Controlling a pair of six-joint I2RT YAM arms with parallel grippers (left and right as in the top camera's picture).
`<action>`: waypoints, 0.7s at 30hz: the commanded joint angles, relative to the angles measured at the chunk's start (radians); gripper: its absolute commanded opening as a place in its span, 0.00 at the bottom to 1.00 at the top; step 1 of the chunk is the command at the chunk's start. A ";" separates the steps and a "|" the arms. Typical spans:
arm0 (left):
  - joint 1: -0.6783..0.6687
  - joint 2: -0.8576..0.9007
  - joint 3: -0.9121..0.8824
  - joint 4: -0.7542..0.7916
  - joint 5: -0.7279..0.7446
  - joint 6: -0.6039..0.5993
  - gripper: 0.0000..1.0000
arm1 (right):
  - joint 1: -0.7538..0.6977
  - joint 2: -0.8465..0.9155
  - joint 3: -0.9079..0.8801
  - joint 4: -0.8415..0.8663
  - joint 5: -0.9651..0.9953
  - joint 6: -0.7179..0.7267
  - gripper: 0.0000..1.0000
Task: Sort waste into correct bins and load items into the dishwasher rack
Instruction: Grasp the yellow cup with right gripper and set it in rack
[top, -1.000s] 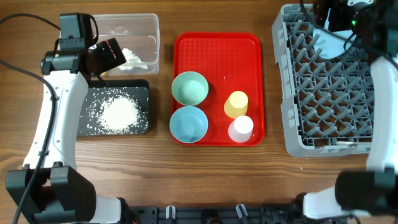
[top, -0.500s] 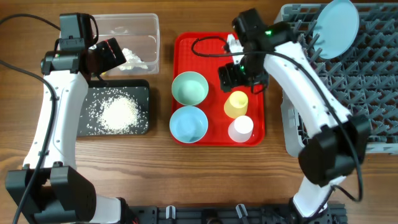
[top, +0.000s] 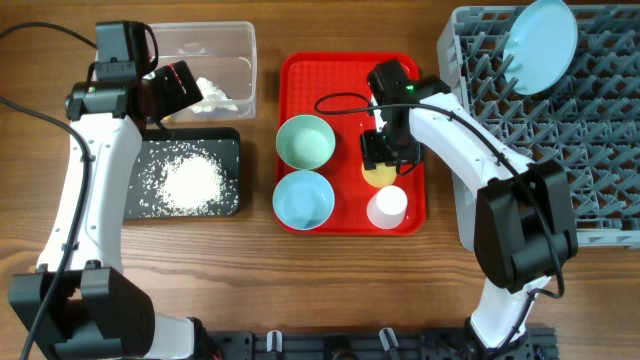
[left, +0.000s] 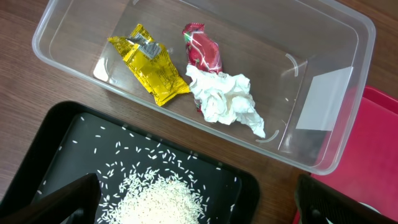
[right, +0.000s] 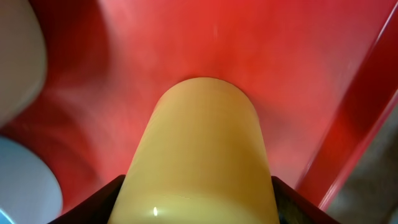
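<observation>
**Right gripper sits on the yellow cup**

The yellow cup (top: 380, 177) stands on end on the right half of the red tray (top: 340, 80). Its long side goes straight up from the tray. I cannot tell if its mouth is up or down. The right gripper (top: 381, 152) is right on top of it. The white cup (top: 388, 206) stands just beside it, at the tray's near right corner. Two bowls sit open side up on the tray's left half. The mint bowl (top: 305, 142) is at the back and the blue bowl (top: 303, 198) is in front.

The big grey rack (top: 540, 150) is to the right of the red tray. The blue plate (top: 540, 45) stands on its edge in it, leaning. To the left of the red tray are the clear tub (top: 235, 45) at the back and the black tray (top: 232, 140) in front, with a heap of rice (top: 190, 182). All of it is on a brown wooden table (top: 250, 270).

The right wrist view shows what the overhead view hides. The cup fills the picture, and dark fingers (right: 102, 208) sit on each side, right against it. I cannot tell if they squeeze it.

The left wrist view looks into the tub. A yellow wrapper (left: 152, 65) lies slanted, and a red wrapper (left: 202, 53) touches a white tissue (left: 227, 102). The left gripper (top: 180, 85) hovers over the tub with its fingers spread wide. It holds nothing.
</observation>
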 joint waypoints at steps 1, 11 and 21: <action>0.005 -0.025 0.001 0.002 -0.015 -0.009 1.00 | 0.004 0.009 -0.018 0.041 0.023 0.001 0.56; 0.005 -0.025 0.001 0.002 -0.015 -0.009 1.00 | -0.033 -0.145 0.205 -0.193 0.022 -0.013 0.45; 0.005 -0.025 0.001 0.002 -0.015 -0.009 1.00 | -0.644 -0.492 0.236 -0.455 0.021 -0.127 0.37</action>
